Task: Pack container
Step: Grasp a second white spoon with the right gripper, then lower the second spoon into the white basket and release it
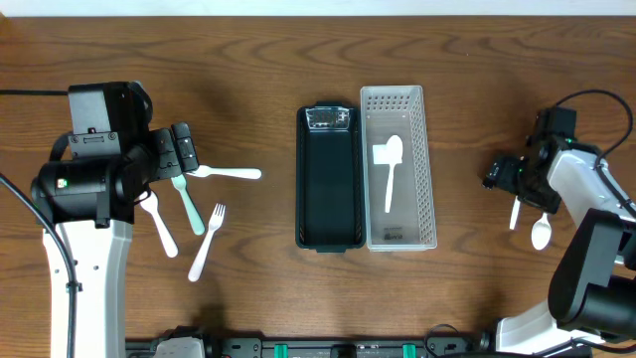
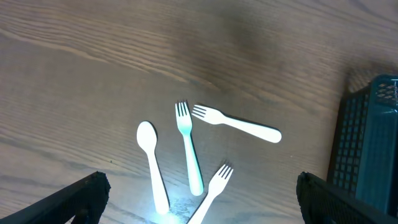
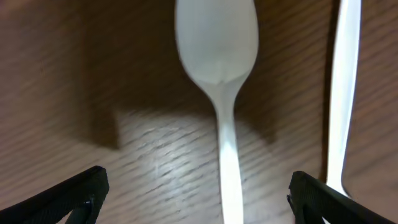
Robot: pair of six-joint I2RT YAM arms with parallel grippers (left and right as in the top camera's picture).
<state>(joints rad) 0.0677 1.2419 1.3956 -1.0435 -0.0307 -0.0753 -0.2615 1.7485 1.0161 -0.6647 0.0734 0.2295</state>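
Note:
A black container (image 1: pixel 329 234) and a white slotted basket (image 1: pixel 425 149) stand side by side mid-table; a white spoon (image 1: pixel 390 169) lies in the basket. My left gripper (image 1: pixel 183 151) is open above loose cutlery: a white fork (image 1: pixel 227 173), a teal fork (image 1: pixel 188 206), a white spoon (image 1: pixel 157 225) and another white fork (image 1: pixel 207 242). The left wrist view shows these below the open jaws (image 2: pixel 205 208). My right gripper (image 1: pixel 503 177) is open; its jaws (image 3: pixel 202 205) straddle the handle of a white spoon (image 3: pixel 217 50) lying on the table.
A second white utensil handle (image 3: pixel 345 93) lies just right of that spoon. In the overhead view a spoon (image 1: pixel 540 233) and a handle (image 1: pixel 515 214) show beside the right arm. The black container's corner (image 2: pixel 367 143) is at the right of the left wrist view.

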